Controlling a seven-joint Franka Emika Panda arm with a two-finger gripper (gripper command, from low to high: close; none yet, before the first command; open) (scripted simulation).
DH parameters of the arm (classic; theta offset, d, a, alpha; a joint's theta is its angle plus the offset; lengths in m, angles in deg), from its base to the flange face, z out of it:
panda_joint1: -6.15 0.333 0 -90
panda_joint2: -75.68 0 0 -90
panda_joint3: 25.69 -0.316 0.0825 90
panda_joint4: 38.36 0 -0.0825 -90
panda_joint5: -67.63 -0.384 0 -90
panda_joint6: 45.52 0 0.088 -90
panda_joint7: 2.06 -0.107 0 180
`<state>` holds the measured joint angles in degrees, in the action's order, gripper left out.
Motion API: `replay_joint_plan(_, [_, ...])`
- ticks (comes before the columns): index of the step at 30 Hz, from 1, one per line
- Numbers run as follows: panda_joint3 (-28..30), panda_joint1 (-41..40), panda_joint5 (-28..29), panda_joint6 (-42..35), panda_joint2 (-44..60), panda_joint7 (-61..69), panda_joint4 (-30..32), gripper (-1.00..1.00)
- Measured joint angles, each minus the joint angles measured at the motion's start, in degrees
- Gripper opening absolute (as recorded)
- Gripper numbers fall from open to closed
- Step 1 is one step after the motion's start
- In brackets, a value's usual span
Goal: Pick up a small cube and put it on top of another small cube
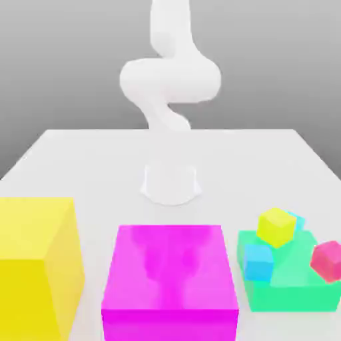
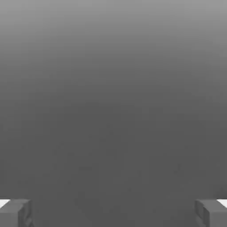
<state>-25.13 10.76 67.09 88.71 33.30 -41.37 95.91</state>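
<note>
White robot arm raised above the counter, jaws spread wide and empty, small turquoise cube on green slab at the exterior view's front right corner, behind a yellow cube.

a white table carries several coloured blocks along its near edge. at the exterior view's left stands a big yellow block. beside it, apart, in the middle, stands a big magenta block. at the exterior view's right lies a flat green slab, and on it rest a small yellow cube, a small sky-blue cube and a small red cube.
</note>
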Motion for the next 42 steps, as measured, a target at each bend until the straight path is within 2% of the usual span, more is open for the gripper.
replay_joint_plan(13, [0.8,23.0,-3.0,12.7,18.2,34.2,13.0,0.00])
replay_joint_plan(24, [-3.0,38.6,-4.1,23.4,33.2,61.8,23.8,0.00])
replay_joint_plan(30, [-6.8,44.6,-0.2,29.5,41.5,72.8,29.3,0.00])
replay_joint_plan(37, [-2.4,47.6,5.5,40.9,55.5,70.4,27.7,0.00])
replay_joint_plan(38, [-1.9,48.1,5.6,42.1,56.9,70.2,27.4,-1.00])
replay_joint_plan(42, [-1.9,48.1,5.6,41.9,56.9,70.2,27.4,-1.00])
